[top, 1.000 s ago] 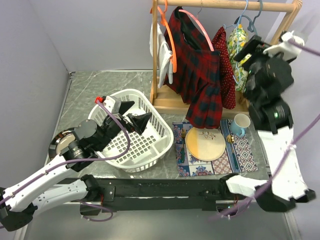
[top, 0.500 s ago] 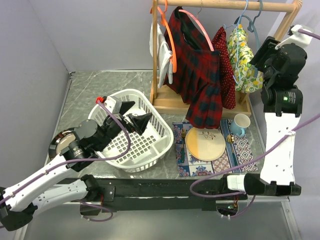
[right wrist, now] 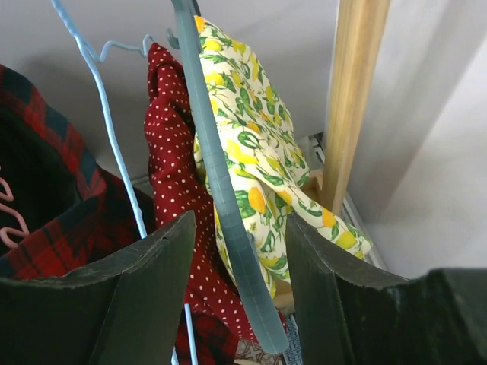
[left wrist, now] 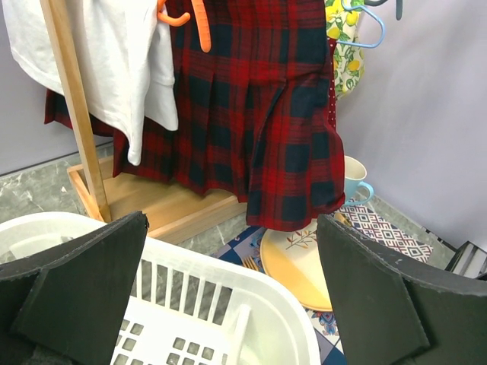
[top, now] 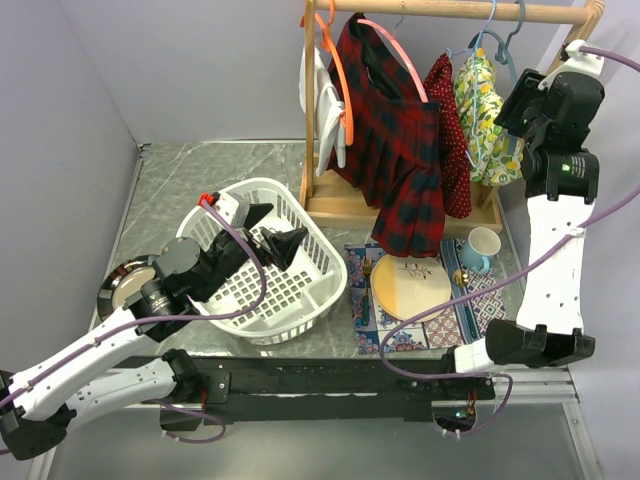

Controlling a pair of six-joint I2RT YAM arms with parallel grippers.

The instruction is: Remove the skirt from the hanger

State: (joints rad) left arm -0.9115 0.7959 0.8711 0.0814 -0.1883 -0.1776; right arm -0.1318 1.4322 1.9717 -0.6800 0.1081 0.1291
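Note:
The red and navy tartan skirt [top: 392,150] hangs from the thin pink hanger [top: 398,52] on the wooden rail. It fills the top of the left wrist view [left wrist: 259,106] and shows at the left edge of the right wrist view [right wrist: 46,198], with a bit of the pink hanger [right wrist: 9,220]. My left gripper [top: 270,232] is open and empty over the white basket [top: 318,262], well short of the skirt. My right gripper [top: 515,100] is open, high at the rack's right end. A grey-blue hanger arm [right wrist: 228,198] runs between its jaws [right wrist: 240,296]; I cannot tell whether it touches them.
The wooden rack [top: 470,10] also holds an orange hanger [top: 335,60] with a white garment [top: 322,100], a red dotted garment [top: 450,140] and a lemon-print garment [top: 485,120] on light blue hangers [top: 492,40]. A plate [top: 410,287] and a mug [top: 482,246] sit on a patterned mat [top: 490,295].
My right arm has moved down, and its wrist has turned toward the lemon-print garment. My left gripper has barely moved.

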